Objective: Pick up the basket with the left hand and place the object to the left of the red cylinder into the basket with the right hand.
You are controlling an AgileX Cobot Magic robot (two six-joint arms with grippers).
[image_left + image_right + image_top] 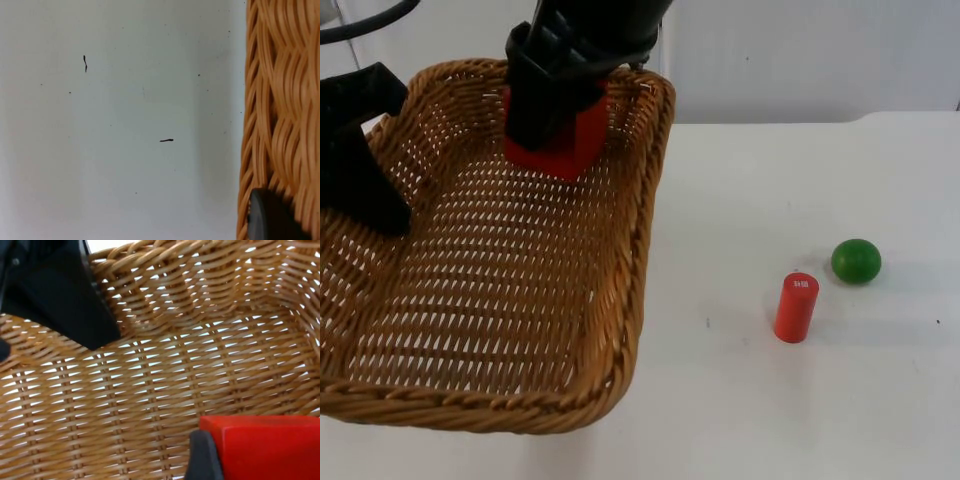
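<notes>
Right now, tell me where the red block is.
The red block is held by the right gripper over the far side of the basket, which the left gripper holds.

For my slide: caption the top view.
Right claw holds red block over wicker basket gripped by left claw.

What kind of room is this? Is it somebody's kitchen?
Probably not a kitchen, more likely a robot test bench: a bare white table against a grey partition wall, with a wicker basket, a red block and toy-like shapes laid out.
</notes>
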